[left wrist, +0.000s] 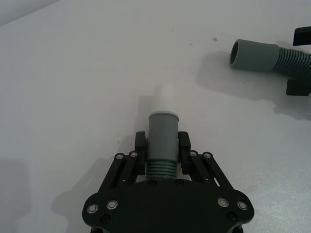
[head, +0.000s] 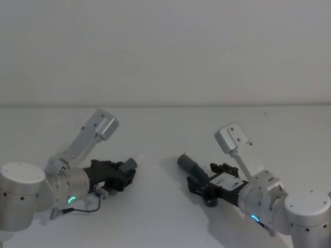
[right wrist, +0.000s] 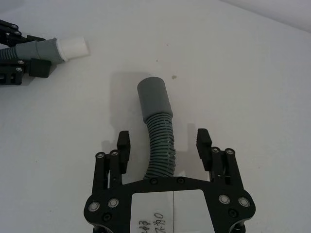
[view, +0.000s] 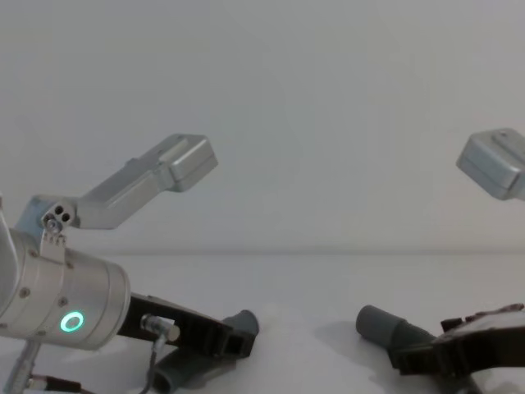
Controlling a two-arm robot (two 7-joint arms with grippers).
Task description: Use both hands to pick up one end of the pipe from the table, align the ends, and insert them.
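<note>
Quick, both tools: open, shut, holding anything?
Left tool: shut on the white-tipped hose piece.
Right tool: open, straddling the other hose piece, not gripping.

white-tipped hose (left wrist: 163,138) clamped, grey-cuffed hose (right wrist: 156,111) lying loose

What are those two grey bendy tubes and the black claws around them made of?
The dark grey ribbed hose pieces look like flexible matt plastic or rubber: one curves along its ribs. Their smooth grey cuffs look stiffer; the whitish tip seems hard plastic. The black left gripper and right gripper look matt, metal or plastic, I cannot tell, with shiny screws at the joints.
</note>
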